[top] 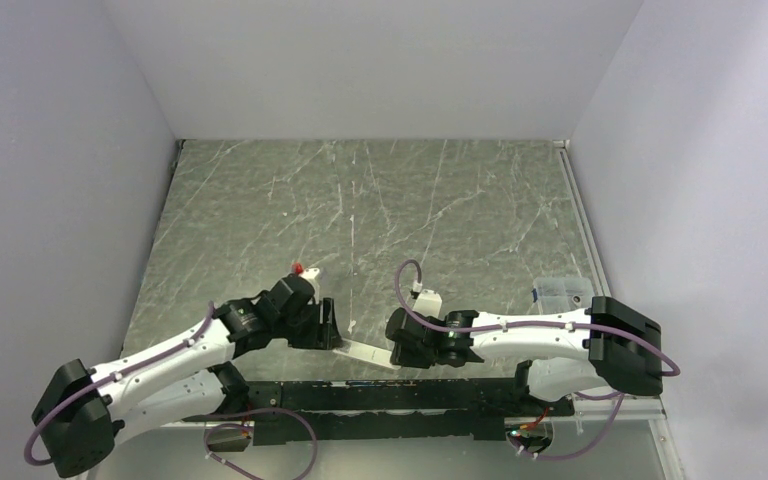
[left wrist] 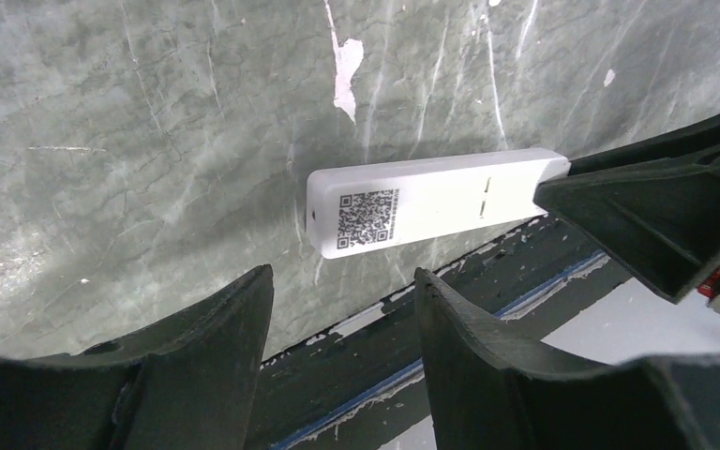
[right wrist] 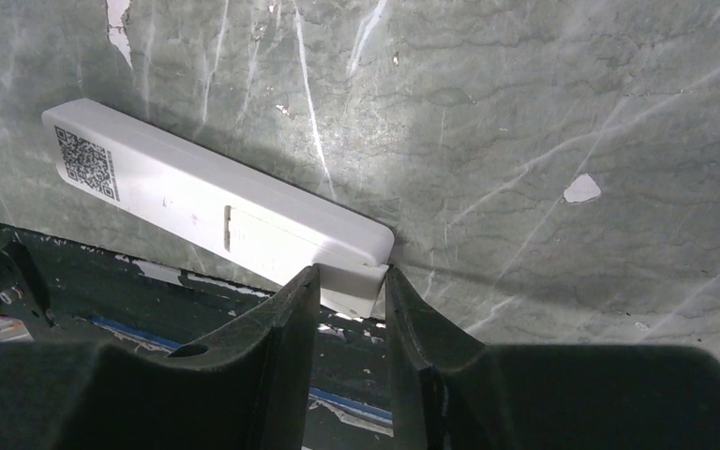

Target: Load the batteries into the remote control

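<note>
The remote control [right wrist: 216, 202] is a slim white bar with a QR label facing up, near the table's front edge. My right gripper [right wrist: 352, 272] is shut on its right end. In the left wrist view the remote control [left wrist: 431, 200] lies just beyond my left gripper [left wrist: 342, 274], which is open with nothing between its fingers. From above, the remote control [top: 365, 353] spans the gap between the left gripper [top: 332, 335] and the right gripper [top: 397, 355]. The batteries are out of view.
A black rail [top: 360, 395] runs along the table's front edge, right under the remote. A small red and white piece [top: 303, 270] is part of the left gripper. A clear plastic box [top: 560, 292] lies at the right, near the wall.
</note>
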Robot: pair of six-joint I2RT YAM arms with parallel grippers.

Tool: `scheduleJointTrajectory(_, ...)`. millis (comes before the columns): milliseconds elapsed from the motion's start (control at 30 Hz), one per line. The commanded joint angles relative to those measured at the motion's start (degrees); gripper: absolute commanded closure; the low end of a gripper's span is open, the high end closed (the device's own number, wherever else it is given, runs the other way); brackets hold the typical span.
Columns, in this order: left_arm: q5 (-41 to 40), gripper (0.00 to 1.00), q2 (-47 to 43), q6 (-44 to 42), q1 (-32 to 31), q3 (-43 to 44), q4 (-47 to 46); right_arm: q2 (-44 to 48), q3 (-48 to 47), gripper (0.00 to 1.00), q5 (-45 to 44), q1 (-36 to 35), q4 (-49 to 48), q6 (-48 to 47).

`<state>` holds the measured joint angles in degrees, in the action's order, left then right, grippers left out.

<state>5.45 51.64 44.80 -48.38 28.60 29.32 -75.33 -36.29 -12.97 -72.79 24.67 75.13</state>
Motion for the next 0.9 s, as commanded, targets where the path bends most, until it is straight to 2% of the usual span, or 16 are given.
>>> scheduleJointTrajectory(0,2.3,0.38,1.2,-0.5,0.7,-2.2,-5.0,-0.8,0.2,0.68,-0.6,-0.6,2.2,1.3)
scheduleJointTrajectory(400,5.1,0.51,4.2,-0.8,0.9,-4.8,-10.5,-2.4,-1.1,0.69,-0.5,-0.8,3.0,1.9)
scheduleJointTrajectory(867,7.4,0.59,6.1,-1.8,0.9,-5.1,-12.0,-5.1,-3.4,0.72,-0.1,-0.8,2.5,1.2)
